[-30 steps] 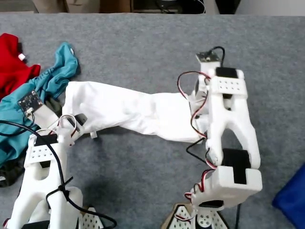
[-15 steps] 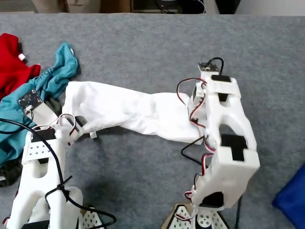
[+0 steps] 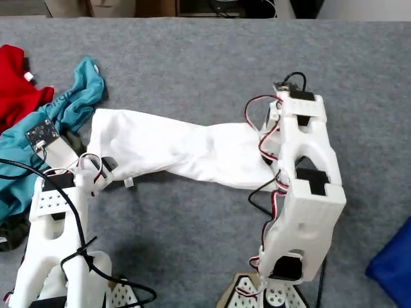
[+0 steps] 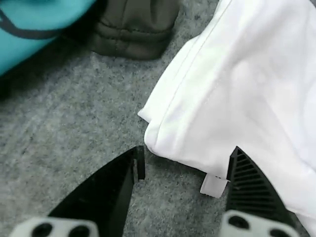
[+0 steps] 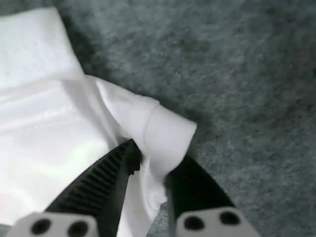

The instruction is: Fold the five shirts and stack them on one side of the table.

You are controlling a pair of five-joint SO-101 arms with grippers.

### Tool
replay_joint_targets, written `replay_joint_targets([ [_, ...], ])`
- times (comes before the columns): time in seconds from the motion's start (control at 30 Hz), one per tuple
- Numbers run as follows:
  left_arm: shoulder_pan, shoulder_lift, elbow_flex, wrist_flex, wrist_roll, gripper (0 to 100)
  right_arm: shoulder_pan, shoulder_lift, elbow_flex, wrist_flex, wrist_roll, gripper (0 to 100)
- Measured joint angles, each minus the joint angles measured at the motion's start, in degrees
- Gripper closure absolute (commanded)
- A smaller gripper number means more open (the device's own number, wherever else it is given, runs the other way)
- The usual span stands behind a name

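You are looking at five pieces of clothing, one of each colour: a long white cotton shirt [image 3: 167, 147], a crumpled teal shirt [image 3: 77, 96], a bunched red shirt [image 3: 16, 90], a dark olive ribbed garment [image 4: 131, 27] and a blue cloth [image 3: 392, 266]. All are lying on the grey felt surface [image 3: 192, 64]. You are working with two arms and two end effectors.

Compared with a second ago, your right arm [image 3: 302, 192] is leaning further over its base, and its wrist is sitting slightly further from that base. The white shirt's end by the left end effector [image 3: 106, 168] is lying slightly closer to the right arm. Your left arm is staying almost where it was.

Your left end effector [image 4: 186, 163] is standing released. Its fingers are spread wide, and a hemmed corner of the white shirt is lying between them. A small white tag is resting just beside one finger. The olive garment and the teal shirt are lying just beyond it.

Your right end effector [image 5: 150, 163] is clenching a rolled fold at the other end of the white shirt. The rest of the shirt is stretching away towards the left end effector.
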Motion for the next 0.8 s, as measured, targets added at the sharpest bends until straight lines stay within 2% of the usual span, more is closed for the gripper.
replay_joint_targets([
  [0.2, 0.0, 0.0, -0.5, 0.4, 0.0, 72, 1.2, 0.5, -1.5, 0.5, 0.1, 99.3],
  [0.47, 0.0, 0.0, -7.3, 6.2, -1.2, 72, 2.2, 0.9, -8.5, 4.5, 3.8, 99.4],
  [0.8, 0.0, 0.0, -8.4, 6.7, -4.0, 72, 4.7, 1.1, -17.1, 4.5, 6.8, 99.4],
])
